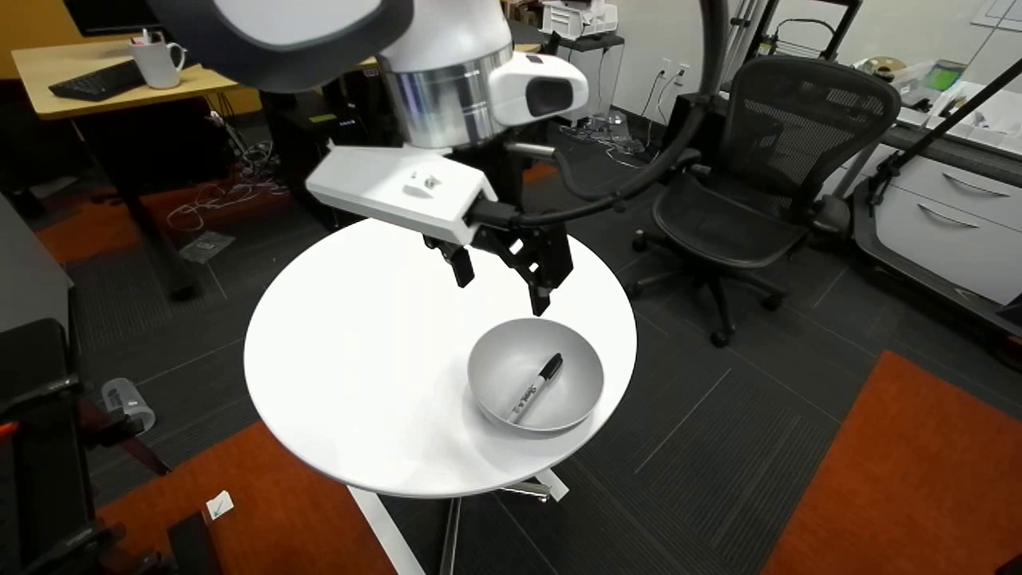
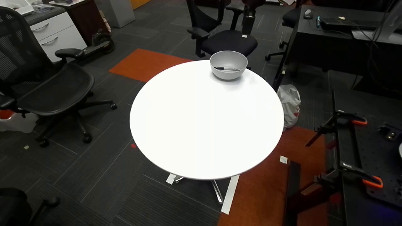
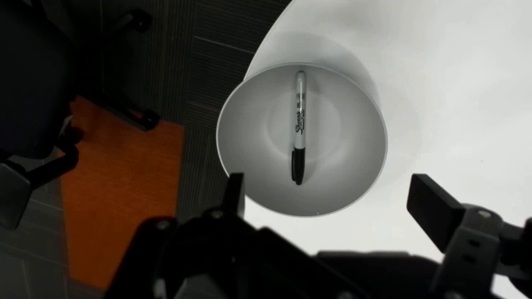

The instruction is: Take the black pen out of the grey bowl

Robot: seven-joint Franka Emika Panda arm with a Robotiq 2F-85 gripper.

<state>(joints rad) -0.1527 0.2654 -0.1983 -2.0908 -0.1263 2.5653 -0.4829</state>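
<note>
Far behind the grey bowl (image 1: 507,363) and well to its left in an exterior view, a wooden desk (image 1: 64,57) bears a black keyboard (image 1: 97,81) with a white mug (image 1: 158,65) just beside it. Also well left of the bowl, but down on the floor (image 1: 766,431), a clear cup (image 1: 128,403) lies on its side. The round white table (image 1: 343,343) comes next, spreading mostly to the left of the bowl, which stands upright near the table's edge. Above the table hangs the gripper (image 1: 503,293), apart from the bowl, its tips showing just past the bowl's far rim; its two fingers (image 3: 434,211) are spread wide, and in the wrist view most of the bowl shows between and ahead of them. The black pen (image 1: 533,387) lies inside the bowl, as both exterior views show, slanting across the middle, with its black cap on the gripper's side and its pale barrel, marked with dark lettering, running towards the opposite wall of the bowl. Behind the bowl and to its right stands a black office chair (image 1: 734,228); farther right of the bowl come an orange patch of carpet (image 1: 910,471) and, beyond it, a set of white drawers (image 1: 946,228).
</note>
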